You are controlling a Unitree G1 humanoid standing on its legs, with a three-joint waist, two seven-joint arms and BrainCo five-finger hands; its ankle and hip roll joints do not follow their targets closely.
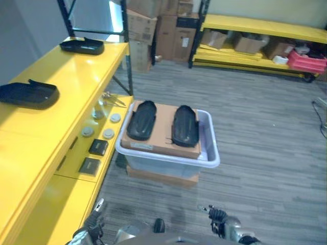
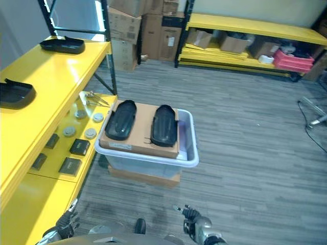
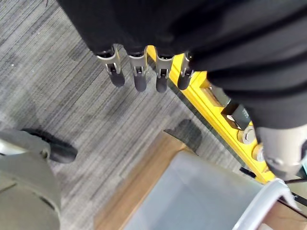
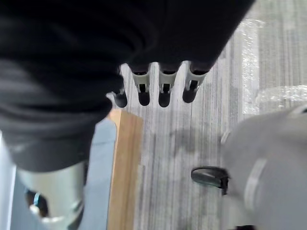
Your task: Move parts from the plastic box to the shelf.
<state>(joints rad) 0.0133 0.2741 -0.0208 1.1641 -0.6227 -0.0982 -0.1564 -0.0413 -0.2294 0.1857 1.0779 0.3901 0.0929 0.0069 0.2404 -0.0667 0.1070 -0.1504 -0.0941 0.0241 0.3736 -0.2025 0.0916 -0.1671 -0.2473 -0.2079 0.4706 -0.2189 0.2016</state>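
Parts still to move are two glossy black moulded plastic shells, a left one [image 1: 141, 119] and a right one [image 1: 185, 125], lying side by side on a brown cardboard box [image 1: 162, 137] that sits inside the translucent white plastic box [image 1: 210, 153]. The plastic box stands on another cardboard box on the grey floor just beside the yellow metal shelf [image 1: 61, 76], where two similar black shells [image 1: 28, 94] already sit on the upper level. The left hand [image 3: 139, 72] and the right hand [image 4: 163, 88] both hang low with fingers straight and relaxed, holding nothing, well short of the box.

The step in hand looks to be the reach for the next shell. Taking the left one first seems sensible, as it lies nearer the shelf. Each shell is long, smooth and curved, so a grasp across its narrow middle should hold best. Lifting straight up should keep the cardboard box from sliding or tipping the other shell.
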